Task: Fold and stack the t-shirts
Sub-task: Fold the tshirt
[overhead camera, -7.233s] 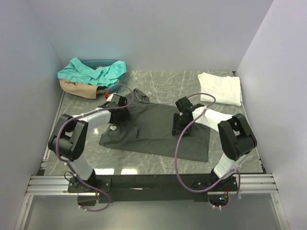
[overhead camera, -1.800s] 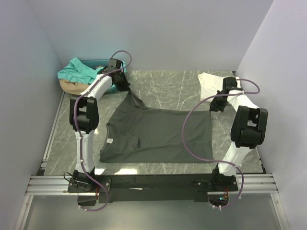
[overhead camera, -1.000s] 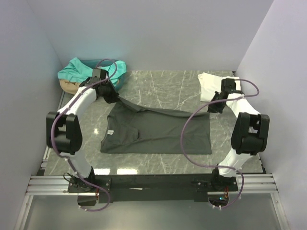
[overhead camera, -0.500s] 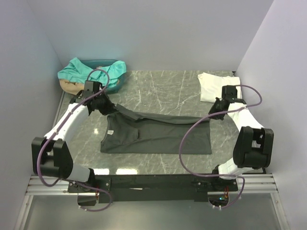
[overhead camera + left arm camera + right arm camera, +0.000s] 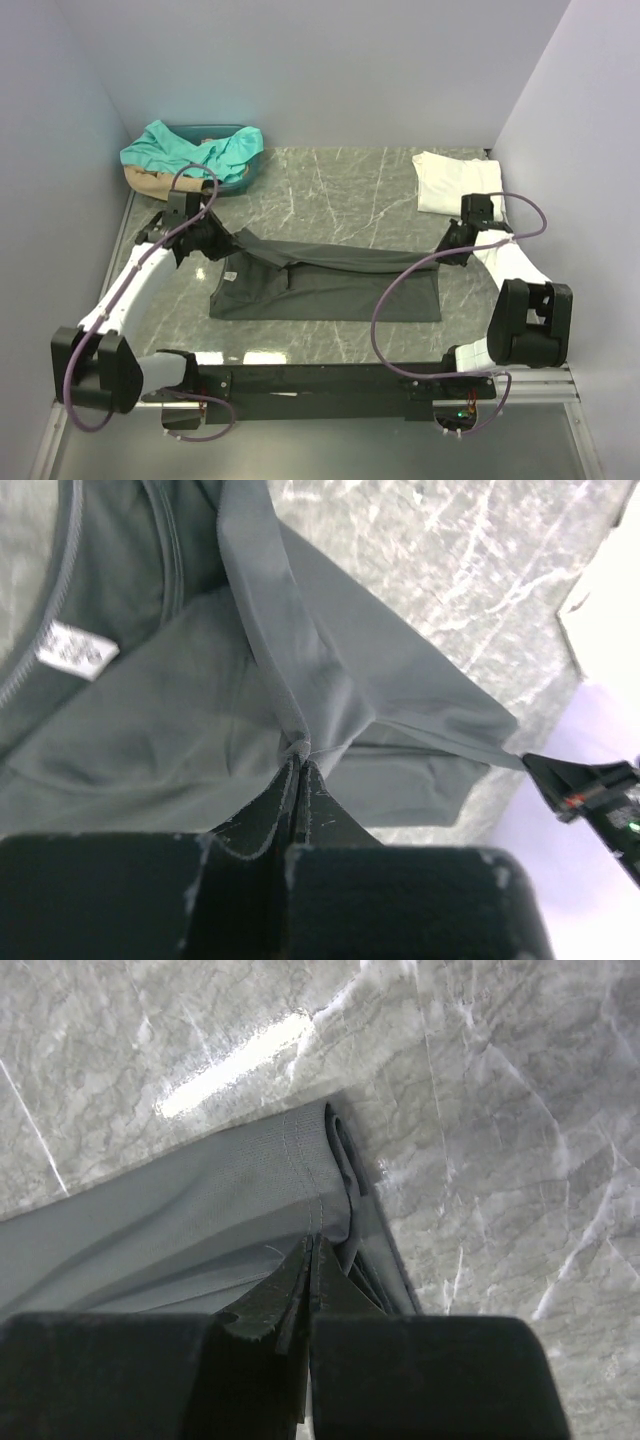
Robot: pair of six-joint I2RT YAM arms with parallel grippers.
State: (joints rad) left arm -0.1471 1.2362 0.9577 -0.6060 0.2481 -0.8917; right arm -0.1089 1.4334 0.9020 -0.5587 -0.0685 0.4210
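Bright, even overhead light casts soft shadows. White glare streaks the marble table [image 5: 250, 357] at its near edge; both wrist views' foregrounds sit dark and blurred.

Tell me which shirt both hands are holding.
The dark grey t-shirt, pinched by the left hand and right hand; the white t-shirt lies folded, untouched, far right.

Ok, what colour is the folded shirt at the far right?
The folded shirt is white; clearest in the top external view.
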